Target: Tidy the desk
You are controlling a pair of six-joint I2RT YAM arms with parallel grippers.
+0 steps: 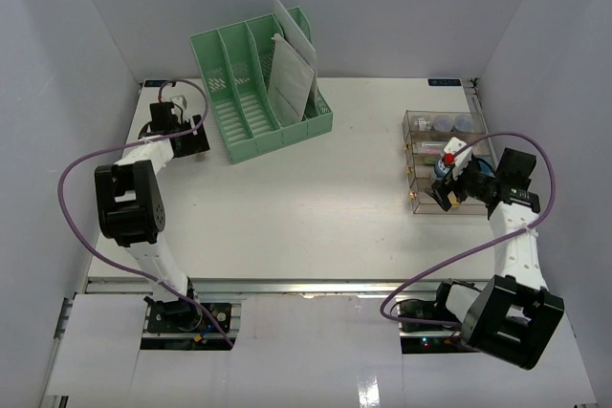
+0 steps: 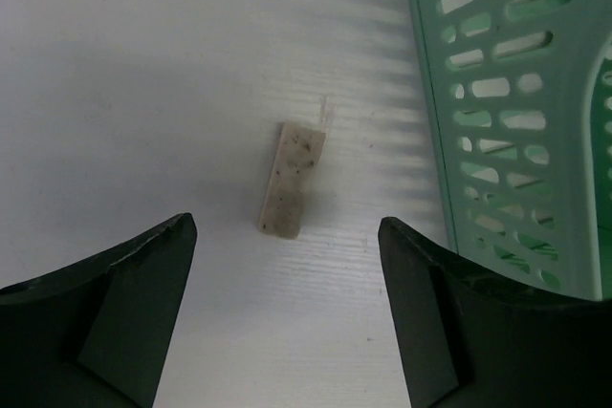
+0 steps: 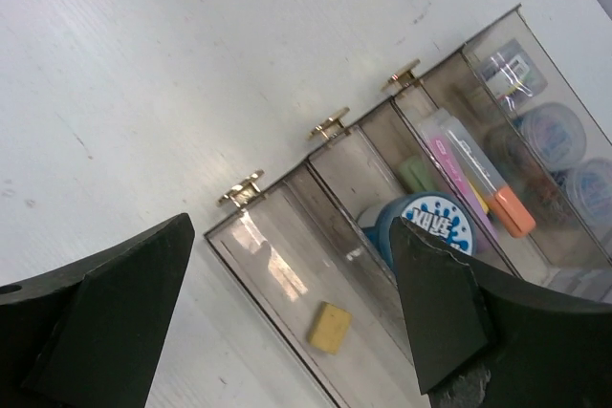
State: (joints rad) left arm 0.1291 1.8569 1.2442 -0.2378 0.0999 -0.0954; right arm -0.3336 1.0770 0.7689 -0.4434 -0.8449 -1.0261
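- desk (image 1: 316, 198) is the white top right under the left jaws
- left gripper (image 2: 285, 226) wide open, holding nothing, eraser (image 2: 293, 179) flat on the desk in its gap, rack (image 2: 507, 112) beside
- right gripper (image 3: 292, 225) wide open, empty, over the tray (image 3: 277, 255)
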